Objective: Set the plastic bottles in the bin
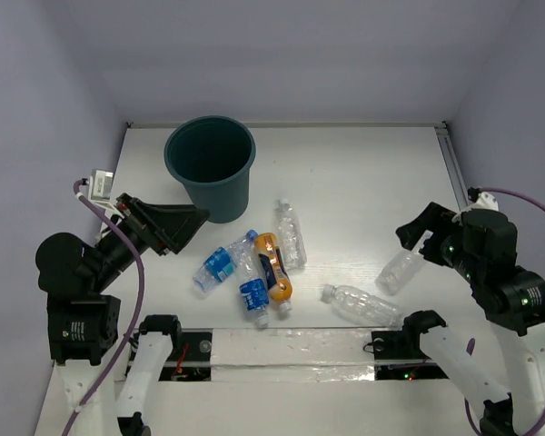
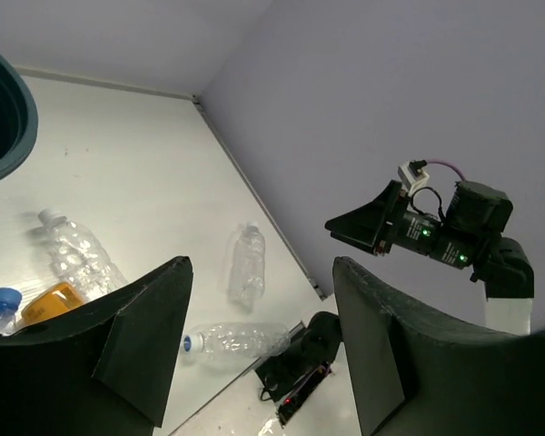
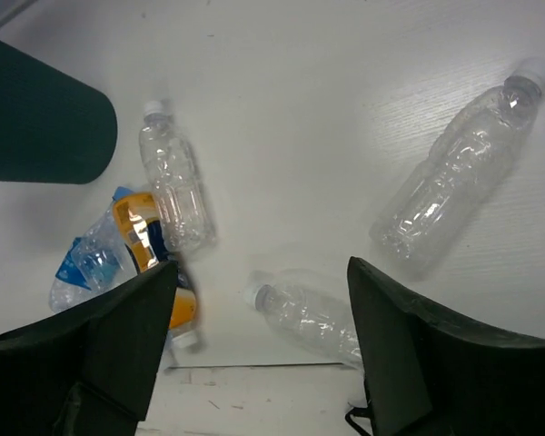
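Note:
The dark teal bin stands at the back left. Several bottles lie on the white table: a clear one, an orange one, two blue-labelled ones, and two clear ones on the right. My left gripper is open and empty, hanging left of the cluster beside the bin. My right gripper is open and empty above the right clear bottle. The right wrist view shows clear bottles and the orange one.
The left wrist view looks across the table to the right arm and the purple wall, with the bin's rim at its left edge. The arm bases and a taped strip line the near edge. A rail runs along the right side.

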### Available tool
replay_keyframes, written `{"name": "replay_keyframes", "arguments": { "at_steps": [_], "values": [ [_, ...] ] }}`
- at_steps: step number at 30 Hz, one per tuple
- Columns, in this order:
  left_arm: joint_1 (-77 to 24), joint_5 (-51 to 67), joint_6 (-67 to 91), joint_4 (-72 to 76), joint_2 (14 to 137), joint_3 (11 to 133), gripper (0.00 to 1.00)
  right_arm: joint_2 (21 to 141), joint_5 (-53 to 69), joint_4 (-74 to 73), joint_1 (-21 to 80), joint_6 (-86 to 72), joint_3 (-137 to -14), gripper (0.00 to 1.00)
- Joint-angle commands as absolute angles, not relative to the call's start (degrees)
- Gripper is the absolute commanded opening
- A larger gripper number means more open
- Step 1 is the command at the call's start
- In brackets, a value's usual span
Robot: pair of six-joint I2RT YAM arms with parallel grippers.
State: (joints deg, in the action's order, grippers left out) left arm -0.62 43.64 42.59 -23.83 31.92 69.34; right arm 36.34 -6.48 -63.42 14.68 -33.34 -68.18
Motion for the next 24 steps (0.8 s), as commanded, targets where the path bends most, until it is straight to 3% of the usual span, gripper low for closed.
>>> {"name": "replay_keyframes", "arguments": {
  "at_steps": [1,4,5,7,15,19,20,23,24],
  "values": [
    [-0.44,46.94,43.33,-18.99,32.26,69.7,0.6,35.33,-8.79,-63.63,14.68,-35.51,-68.29,0.78],
    [-0.44,48.43,45.52,-15.57,32.78,69.61,0.52,34.81,-9.49,-63.46,14.68,-35.95,-68.03,0.45],
    [-0.44,48.86,46.31,-15.12,33.31,69.52,0.48,34.72,-9.58,-63.37,14.68,-36.21,-67.77,0.27],
    [-0.44,48.34,47.45,-15.21,35.41,71.19,0.18,34.37,-9.67,-63.2,14.68,-36.65,-66.72,0.09],
    [-0.44,44.13,48.16,-15.48,42.44,80.86,0.0,34.36,-9.32,-60.82,14.68,-36.83,-64.95,0.05],
    [-5.34,33.34,42.2,-20.47,50.5,90.59,0.0,36.2,-8.44,-58.37,14.68,-36.3,-65.48,0.06],
    [-12.58,28.96,38.53,-23.61,53.06,93.31,0.0,36.65,-8.35,-58.01,14.68,-35.69,-66.17,0.07],
    [-33.67,1.49,32.63,-29.34,66.41,109.03,0.0,39.19,-8.7,-57.31,14.68,-34.46,-67.93,0.1],
    [-46.8,-11.47,30.26,-33.88,74.45,117.08,0.0,39.55,-9.14,-57.13,14.68,-34.11,-68.98,0.11]
  ]
}}
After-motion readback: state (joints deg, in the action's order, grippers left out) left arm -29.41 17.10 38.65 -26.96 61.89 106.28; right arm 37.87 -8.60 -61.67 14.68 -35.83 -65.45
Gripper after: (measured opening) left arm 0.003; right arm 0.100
